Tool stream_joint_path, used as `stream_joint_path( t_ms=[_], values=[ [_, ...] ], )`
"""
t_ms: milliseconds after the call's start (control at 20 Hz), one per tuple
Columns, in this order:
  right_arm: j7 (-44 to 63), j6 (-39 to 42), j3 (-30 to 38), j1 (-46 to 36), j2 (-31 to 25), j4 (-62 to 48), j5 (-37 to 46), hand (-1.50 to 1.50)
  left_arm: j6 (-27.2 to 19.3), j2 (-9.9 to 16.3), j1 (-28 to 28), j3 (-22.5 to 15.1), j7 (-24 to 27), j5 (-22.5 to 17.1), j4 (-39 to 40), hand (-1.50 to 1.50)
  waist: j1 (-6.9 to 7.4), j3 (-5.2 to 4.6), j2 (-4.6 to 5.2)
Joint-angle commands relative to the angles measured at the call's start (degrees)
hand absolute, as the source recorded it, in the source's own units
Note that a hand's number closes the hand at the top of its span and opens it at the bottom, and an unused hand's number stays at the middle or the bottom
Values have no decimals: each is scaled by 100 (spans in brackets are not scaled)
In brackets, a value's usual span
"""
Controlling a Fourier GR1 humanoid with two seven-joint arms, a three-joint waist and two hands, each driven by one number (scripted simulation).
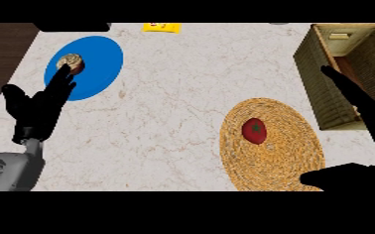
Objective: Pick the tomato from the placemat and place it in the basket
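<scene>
A red tomato lies near the middle of a round woven straw placemat at the lower right of the counter. A woven basket with a wooden rim stands at the right edge, just beyond the placemat. My right hand is open at the right edge, its fingers stretched over the basket's near side and its thumb low over the placemat's corner. It does not touch the tomato. My left hand is open at the left, fingers up.
A blue round mat lies at the upper left with a small brownish round item on it, at my left fingertips. A yellow packet sits at the far edge. Marble counter spreads between the two mats.
</scene>
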State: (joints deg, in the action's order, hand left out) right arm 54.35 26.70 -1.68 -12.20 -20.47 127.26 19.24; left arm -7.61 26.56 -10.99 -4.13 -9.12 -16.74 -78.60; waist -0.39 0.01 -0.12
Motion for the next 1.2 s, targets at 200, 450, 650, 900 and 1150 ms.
stream_joint_path(
  t_ms=[200, 450, 650, 900, 1150],
  values=[
    [-1738, -1344, -626, 1093, 607, -963, 1790, -150, 83, 26, -119, 188, -561, 56, -397, 0, 62, 7, 13],
    [-2514, -2192, -560, 990, 1070, -1728, 1821, -150, 385, -102, -28, 386, -62, 140, 79, 0, 45, 2, 16],
    [-2809, -2554, -677, 697, 1280, -2896, 2235, -150, 171, -478, -135, 152, -226, 461, -75, 0, 53, 1, 17],
    [-2902, -2274, -570, 701, 1196, -3435, 2154, -150, 444, -380, -123, 503, -1, 499, 142, 0, 40, -1, 15],
    [-2842, -2150, -690, 645, 1297, -3597, 2391, -150, 440, -599, -129, 595, -230, 719, 28, 0, 39, 0, 10]
  ],
)
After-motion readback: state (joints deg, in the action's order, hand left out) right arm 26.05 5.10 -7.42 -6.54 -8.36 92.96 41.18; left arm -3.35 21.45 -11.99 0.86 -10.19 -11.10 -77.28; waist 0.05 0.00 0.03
